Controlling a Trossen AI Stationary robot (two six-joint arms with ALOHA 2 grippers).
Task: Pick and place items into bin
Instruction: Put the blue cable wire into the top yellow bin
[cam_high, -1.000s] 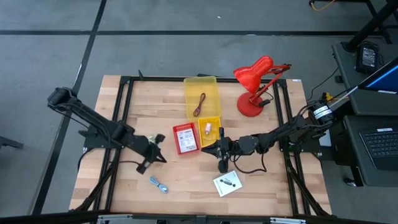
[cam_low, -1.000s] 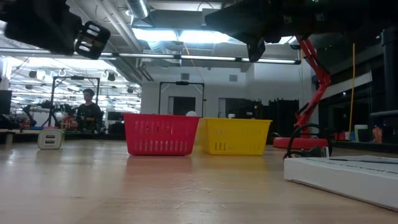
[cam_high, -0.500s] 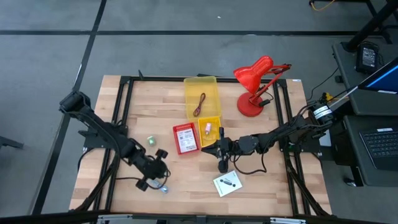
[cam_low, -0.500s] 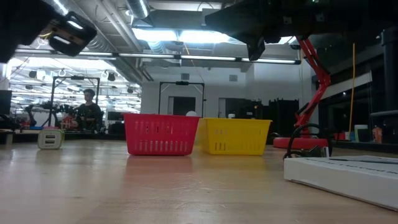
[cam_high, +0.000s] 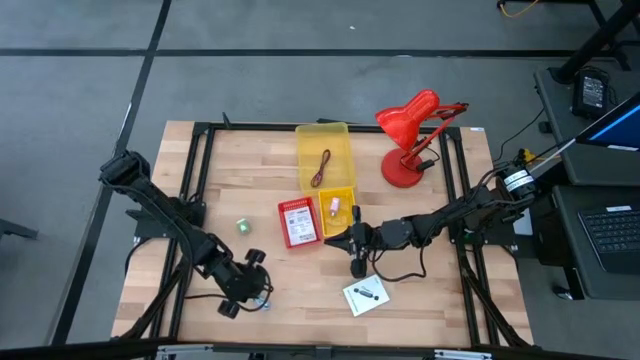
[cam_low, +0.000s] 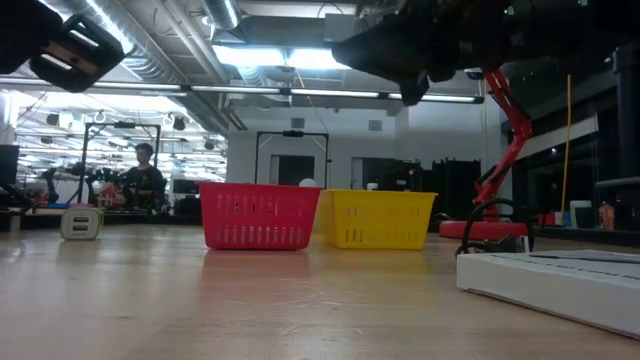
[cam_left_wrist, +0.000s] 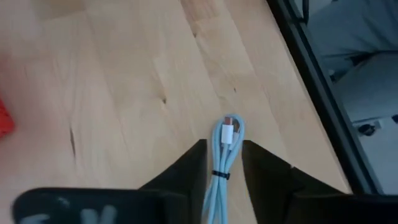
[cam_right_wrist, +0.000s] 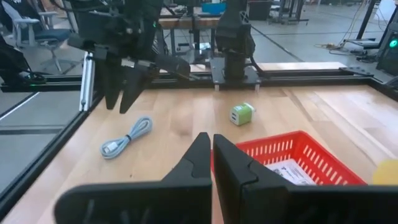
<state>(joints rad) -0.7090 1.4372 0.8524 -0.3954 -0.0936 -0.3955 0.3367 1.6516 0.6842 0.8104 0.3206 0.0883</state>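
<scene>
We see three plastic containers grouped at the middle of the wooden table (cam_high: 190, 170). The translucent yellow rectangular bin (cam_high: 324, 152) at the far side holds a coiled dark red cord (cam_high: 320, 166). Touching its near end sits a small yellow slatted basket (cam_high: 338, 210) with a small pale item inside that we cannot identify. Beside that basket stands a red slatted basket (cam_high: 299, 222) holding a white printed packet (cam_high: 299, 216); the right wrist view shows the same packet lying flat on the basket's floor.

Our left gripper (cam_high: 243, 284) hangs low at the table's near left part, its fingers (cam_left_wrist: 186, 171) parted and still above a light blue coiled cable with a silver plug (cam_left_wrist: 224, 149), which lies flat on the wood; the pads do not touch it. Our right gripper (cam_high: 357, 262) sits just near the two baskets with its fingers pressed together on nothing.

A small green-and-white cube charger (cam_high: 242, 227) rests on bare wood between the left arm and the red basket. A second white printed packet (cam_high: 366, 294) lies flat near the table's front edge, close to the right gripper. A big red desk lamp (cam_high: 412, 130) stands at the far right corner, well apart from both grippers.

In the low view a person (cam_low: 143, 176) is visible in the room far behind.
</scene>
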